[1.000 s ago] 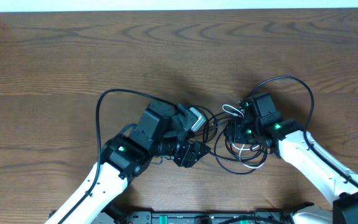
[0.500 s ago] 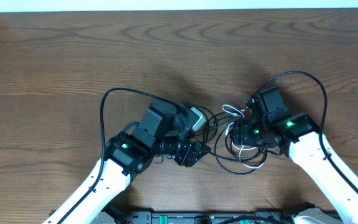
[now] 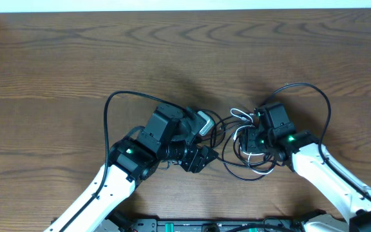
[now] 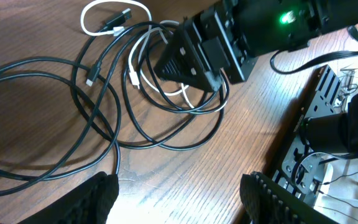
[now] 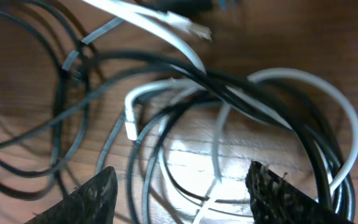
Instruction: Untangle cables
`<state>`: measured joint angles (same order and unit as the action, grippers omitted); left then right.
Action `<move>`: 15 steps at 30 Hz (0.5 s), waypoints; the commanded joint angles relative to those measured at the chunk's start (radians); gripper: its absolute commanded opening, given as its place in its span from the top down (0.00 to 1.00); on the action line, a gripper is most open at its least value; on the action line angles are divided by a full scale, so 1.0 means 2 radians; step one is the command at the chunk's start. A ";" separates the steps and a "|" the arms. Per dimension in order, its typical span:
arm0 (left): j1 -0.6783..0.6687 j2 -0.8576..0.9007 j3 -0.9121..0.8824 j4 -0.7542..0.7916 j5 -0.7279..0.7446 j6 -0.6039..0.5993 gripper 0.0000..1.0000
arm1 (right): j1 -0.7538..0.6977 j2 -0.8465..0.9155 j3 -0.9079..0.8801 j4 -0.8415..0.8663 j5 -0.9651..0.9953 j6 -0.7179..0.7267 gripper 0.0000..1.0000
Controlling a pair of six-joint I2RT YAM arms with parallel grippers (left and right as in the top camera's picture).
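Right end effector (image 5: 185,183) shifts back over tangle | wide, empty, above white cable (image 5: 344,112) and black cable (image 5: 272,93) | left end effector (image 4: 179,190) wide, static | no strand separated yet

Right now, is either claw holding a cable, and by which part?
Nothing is held. The left claw is open beside the black cable; the right claw is open above the white cable, not closed on it.

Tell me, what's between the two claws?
The tangled cables, black and white, lie on the table between the left claw and the right claw; the overhead view shows it.
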<state>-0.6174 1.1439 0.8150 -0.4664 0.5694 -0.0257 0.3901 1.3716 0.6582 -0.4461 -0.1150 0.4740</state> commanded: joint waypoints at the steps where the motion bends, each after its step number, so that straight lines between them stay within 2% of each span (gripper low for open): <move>1: -0.001 0.001 -0.003 0.000 -0.001 0.001 0.31 | -0.001 0.010 -0.008 0.005 0.006 0.002 0.39; 4: -0.001 0.001 -0.003 0.000 -0.001 -0.001 0.32 | -0.001 0.011 -0.008 0.006 0.006 0.002 0.42; 7: -0.001 0.001 -0.003 0.000 -0.001 -0.001 0.31 | -0.001 0.011 -0.008 0.008 0.006 0.002 0.59; 9: -0.001 0.001 -0.003 -0.001 -0.001 -0.001 0.32 | -0.001 0.011 -0.008 0.010 0.006 0.002 0.66; 15: -0.001 0.001 -0.003 -0.002 0.007 -0.003 0.31 | -0.001 0.011 -0.010 0.012 0.011 0.002 0.67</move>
<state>-0.6174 1.1439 0.8150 -0.4675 0.5697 -0.0265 0.3901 1.3903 0.6476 -0.4267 -0.1108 0.4808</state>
